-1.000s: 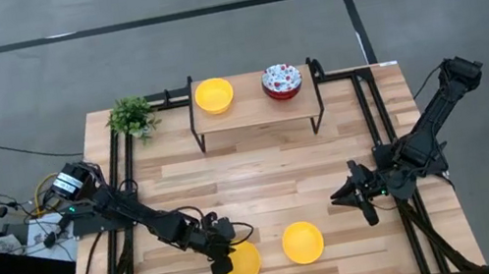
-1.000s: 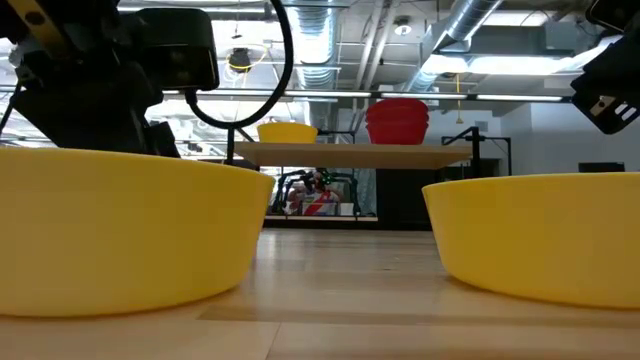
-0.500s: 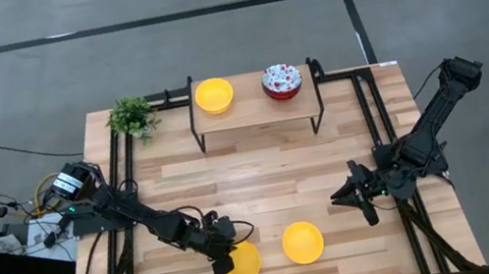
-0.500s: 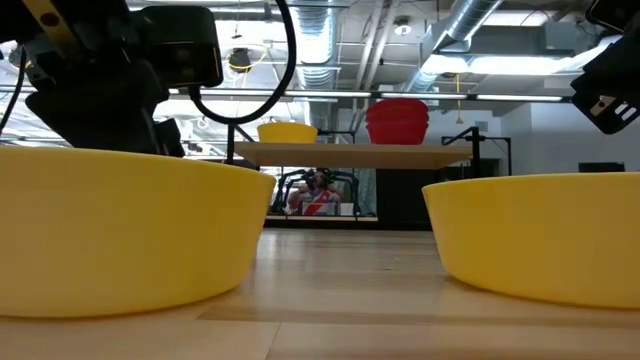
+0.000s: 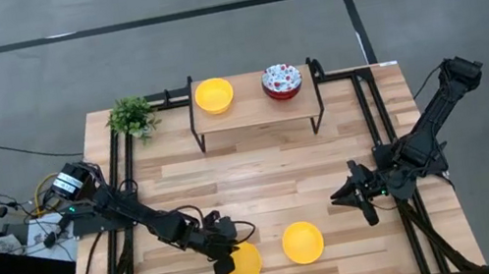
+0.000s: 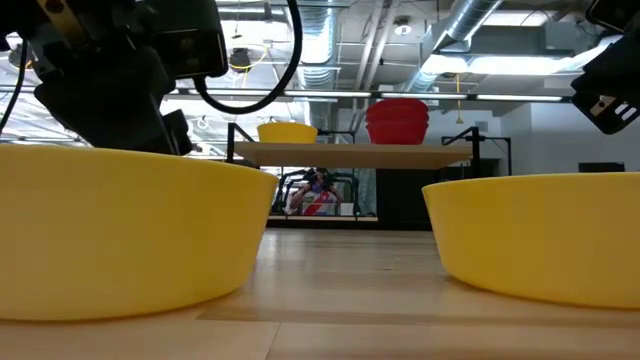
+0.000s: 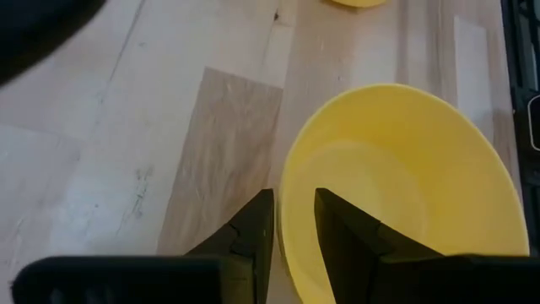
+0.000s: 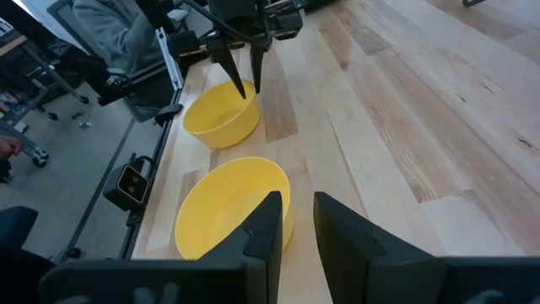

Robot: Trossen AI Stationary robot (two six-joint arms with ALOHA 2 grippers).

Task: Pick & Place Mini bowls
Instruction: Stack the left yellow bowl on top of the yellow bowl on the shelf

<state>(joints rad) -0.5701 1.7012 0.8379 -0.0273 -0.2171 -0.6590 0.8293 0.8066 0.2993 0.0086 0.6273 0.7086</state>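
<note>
The left gripper (image 7: pixel 294 221) stands over the rim of a small round plain yellow bowl (image 7: pixel 396 186) on the wooden tabletop (image 7: pixel 126 127), one finger inside the wall and one outside. The fingers are not yet pressed on the wall, so the bowl is free. A second plain yellow bowl (image 5: pixel 302 243) sits just beside the first one, between the two grippers. The right gripper (image 8: pixel 294 215) waits near this second bowl with a narrow gap and holds nothing. The bowl looks light, stiff and smooth, probably a little slippery. I think the thin rim is the best place to take it, with a firm pinch.
</note>
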